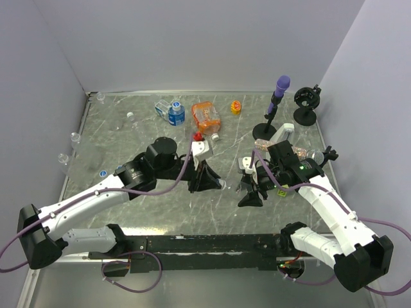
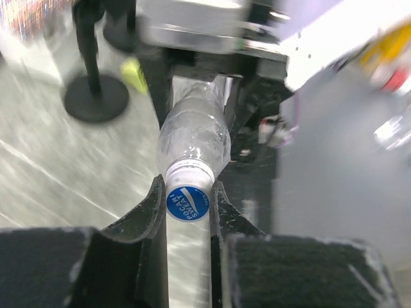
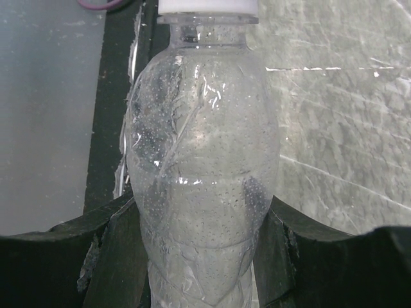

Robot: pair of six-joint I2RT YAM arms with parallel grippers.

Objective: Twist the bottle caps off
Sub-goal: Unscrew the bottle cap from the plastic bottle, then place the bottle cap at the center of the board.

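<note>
A clear crumpled bottle (image 2: 192, 138) is held level between my two grippers above the table. Its cap (image 2: 188, 203) has a blue top and white ribbed sides. My left gripper (image 2: 188, 192) is shut on that cap, one finger on each side. My right gripper (image 3: 202, 218) is shut on the bottle's body (image 3: 202, 179), with the white cap rim (image 3: 207, 6) at the top edge of that view. In the top view the left gripper (image 1: 209, 179) and right gripper (image 1: 247, 191) face each other mid-table, and the bottle between them barely shows.
A blue-capped bottle (image 1: 174, 114), an orange container (image 1: 206, 116), a yellow cap (image 1: 236, 107), a red cap (image 1: 198, 136) and a white cap (image 1: 215, 136) lie behind. A purple-topped stand (image 1: 277, 96) and a black stand (image 1: 307, 103) are at back right. Clear bottles (image 1: 74, 138) line the left wall.
</note>
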